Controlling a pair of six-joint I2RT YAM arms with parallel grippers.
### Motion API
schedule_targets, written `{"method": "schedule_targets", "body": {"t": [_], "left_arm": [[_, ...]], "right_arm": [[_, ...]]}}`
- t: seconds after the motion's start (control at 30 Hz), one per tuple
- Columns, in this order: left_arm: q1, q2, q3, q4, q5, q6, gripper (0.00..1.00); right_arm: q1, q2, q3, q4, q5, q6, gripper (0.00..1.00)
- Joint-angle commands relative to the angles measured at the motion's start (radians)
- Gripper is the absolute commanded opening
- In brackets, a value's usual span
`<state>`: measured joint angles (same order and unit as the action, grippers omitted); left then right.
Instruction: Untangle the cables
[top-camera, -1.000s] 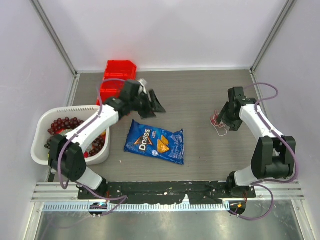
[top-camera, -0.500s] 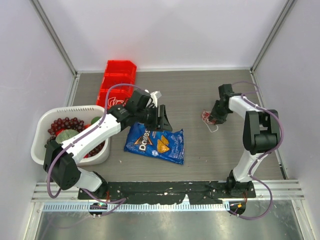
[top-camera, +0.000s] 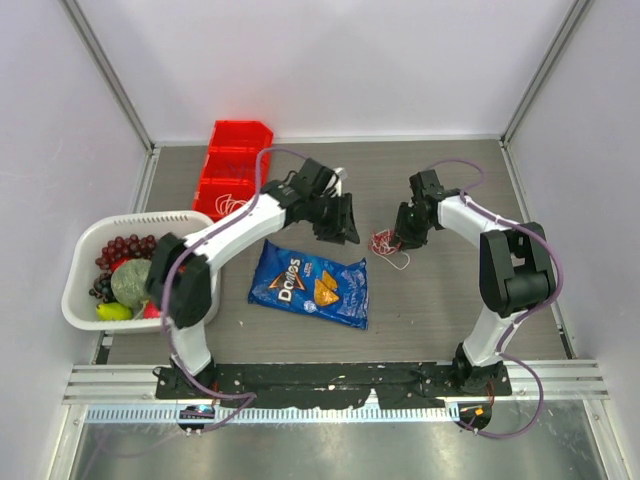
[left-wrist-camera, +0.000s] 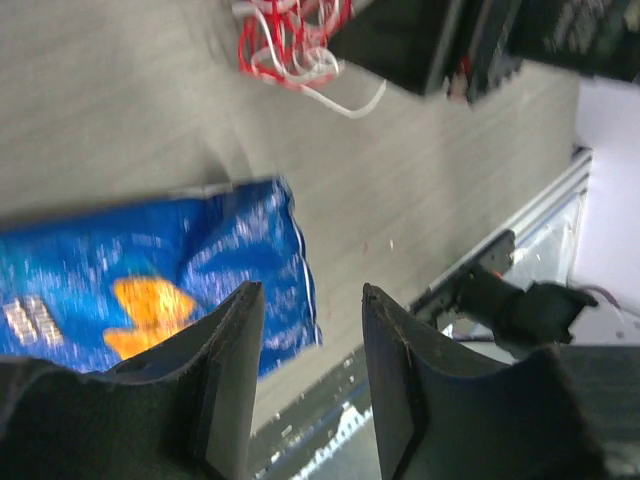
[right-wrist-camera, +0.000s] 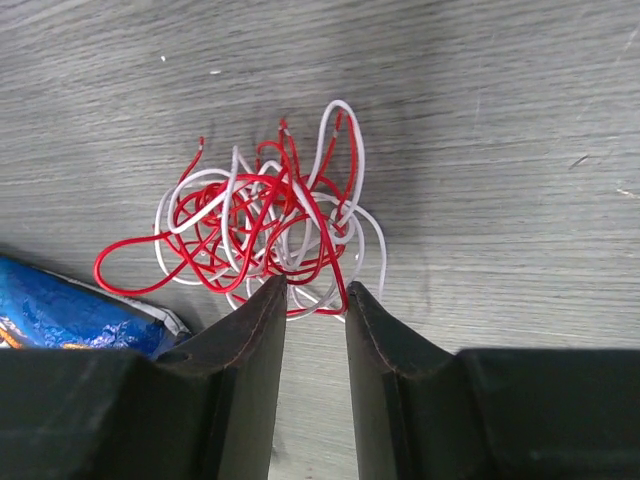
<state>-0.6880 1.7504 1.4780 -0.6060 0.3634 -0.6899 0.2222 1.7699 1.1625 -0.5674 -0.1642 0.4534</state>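
Observation:
The cables (top-camera: 383, 243) are a small tangle of red and white cords on the table, just right of the blue chip bag's (top-camera: 310, 284) top corner. My right gripper (top-camera: 400, 235) is at the tangle's right side. In the right wrist view its jaws (right-wrist-camera: 315, 290) stand a narrow gap apart, with the tips at the near edge of the cables (right-wrist-camera: 265, 235) and a red loop lying across the gap. My left gripper (top-camera: 345, 225) is open and empty just left of the tangle. Its wrist view (left-wrist-camera: 308, 295) shows the cables (left-wrist-camera: 290, 40) ahead.
The blue chip bag lies mid-table and shows in the left wrist view (left-wrist-camera: 150, 290) and the right wrist view (right-wrist-camera: 60, 315). A white basket (top-camera: 75, 290) of grapes and other produce stands at the left. Red bins (top-camera: 238, 150) stand at the back left.
My right gripper has moved left and the cable tangle has slid left with it, towards the bag. My left gripper has swung right from near the red bins to beside the tangle.

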Motion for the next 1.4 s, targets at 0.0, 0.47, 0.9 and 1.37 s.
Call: {"method": "schedule_targets", "body": {"t": [0.0, 0.47, 0.9, 1.37], "left_arm": [[0.007, 0.194, 0.210, -0.063, -0.014, 0.053, 0.49], [0.013, 0.474, 0.436, -0.081, -0.027, -0.069, 0.57], [-0.007, 0.552, 0.551, -0.127, -0.115, -0.046, 0.49], [-0.028, 0.593, 0.585, -0.115, -0.109, -0.045, 0.38]], "right_arm": [[0.009, -0.056, -0.004, 0.003, -0.060, -0.007, 0.36], [0.014, -0.073, -0.032, -0.005, -0.095, -0.013, 0.38], [0.012, -0.066, -0.037, 0.006, -0.106, -0.018, 0.38], [0.012, -0.073, -0.035, 0.009, -0.098, -0.019, 0.38]]}}
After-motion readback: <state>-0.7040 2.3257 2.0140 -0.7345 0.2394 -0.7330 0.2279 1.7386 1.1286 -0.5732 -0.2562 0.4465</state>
